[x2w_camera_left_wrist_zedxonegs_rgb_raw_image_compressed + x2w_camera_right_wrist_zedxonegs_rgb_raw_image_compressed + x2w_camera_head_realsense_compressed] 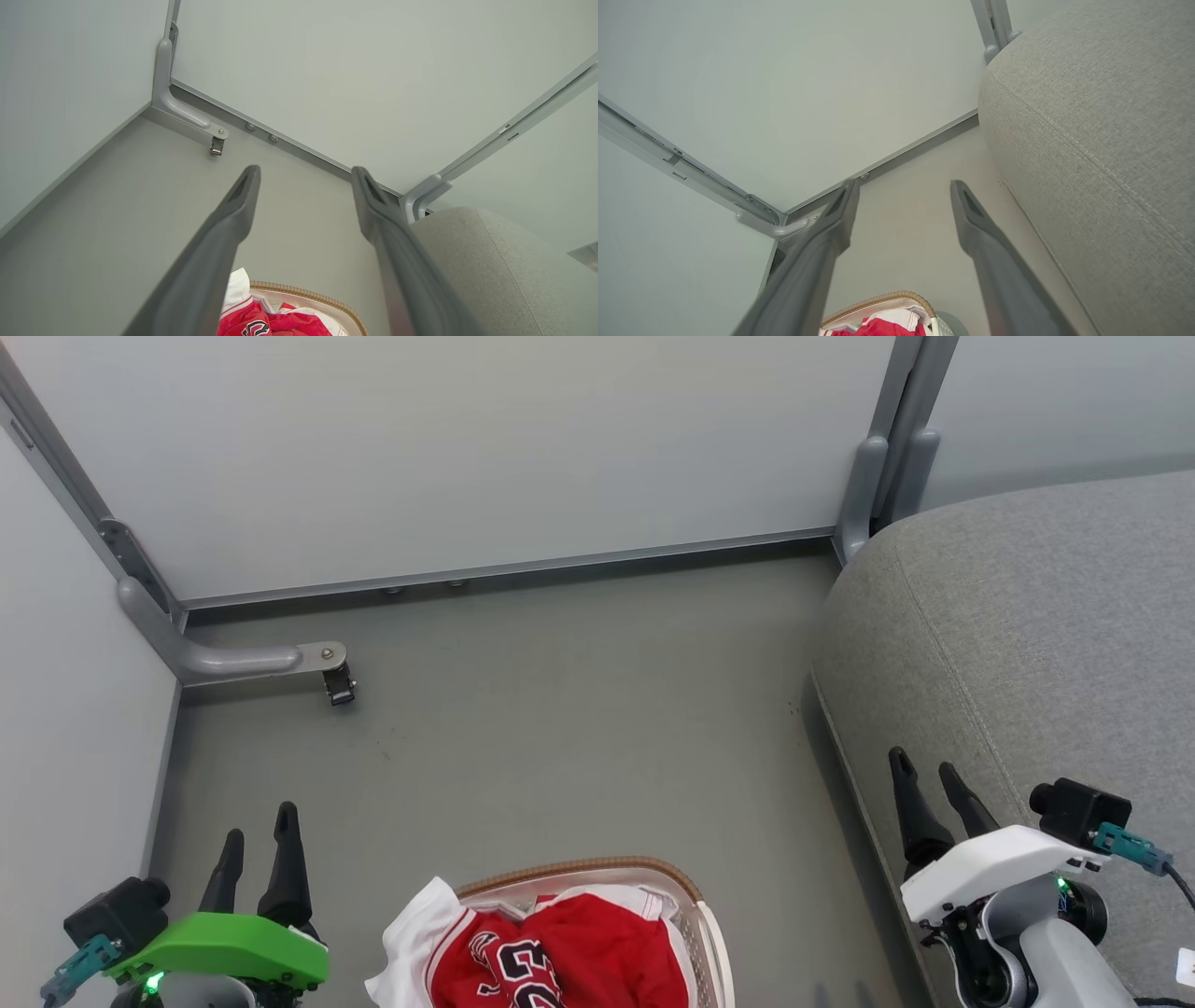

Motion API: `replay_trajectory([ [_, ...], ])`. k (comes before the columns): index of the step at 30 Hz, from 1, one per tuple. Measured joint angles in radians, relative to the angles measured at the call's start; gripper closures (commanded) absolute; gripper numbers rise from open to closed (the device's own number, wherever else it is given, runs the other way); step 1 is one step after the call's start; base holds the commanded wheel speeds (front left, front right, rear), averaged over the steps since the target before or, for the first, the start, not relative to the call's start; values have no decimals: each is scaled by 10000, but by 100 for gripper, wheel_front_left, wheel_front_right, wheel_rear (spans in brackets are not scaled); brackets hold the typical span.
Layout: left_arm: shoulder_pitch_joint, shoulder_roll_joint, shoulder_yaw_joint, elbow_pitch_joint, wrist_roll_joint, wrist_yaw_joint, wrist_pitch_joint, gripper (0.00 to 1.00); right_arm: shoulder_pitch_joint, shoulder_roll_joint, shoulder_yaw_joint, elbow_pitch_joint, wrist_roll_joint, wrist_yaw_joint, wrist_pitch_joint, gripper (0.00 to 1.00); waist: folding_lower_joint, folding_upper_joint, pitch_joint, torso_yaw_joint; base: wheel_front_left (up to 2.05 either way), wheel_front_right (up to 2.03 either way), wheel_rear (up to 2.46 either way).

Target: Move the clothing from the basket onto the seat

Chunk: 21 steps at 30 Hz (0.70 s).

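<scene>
Red clothing (560,957) with white trim and black-and-white numerals lies heaped in the cream basket (695,905) with its brown woven rim, at the bottom middle of the head view. A white edge of it hangs over the basket's left side. The grey seat (1027,644) fills the right. My left gripper (260,831) hovers open left of the basket, holding nothing. My right gripper (929,770) stands open at the seat's front edge, empty. The left wrist view shows the clothing (261,322), basket rim (303,291) and seat (490,270) beyond the gripper (306,172); the right wrist view shows the same clothing (882,326), basket (878,301), seat (1101,116) and gripper (903,185).
Pale partition walls (467,448) close off the back and left. A grey bracket foot with a small caster (338,686) juts onto the grey floor (560,728) at the left. Open floor lies between basket, walls and seat.
</scene>
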Motion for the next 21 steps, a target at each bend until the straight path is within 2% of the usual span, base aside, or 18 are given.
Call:
replay_trajectory([
  [6, -1, 33, -33, 107, 890, 0, -184, 0, -118, 4, 159, 224, -892, 2, -174, 0, 0, 0, 11, -2, 0, 0, 0],
  [21, 0, 44, 58, 288, 2343, 0, -554, 0, -312, 10, 360, 639, -2665, 2, -558, 0, 0, 0, 10, -18, 0, 0, 0],
])
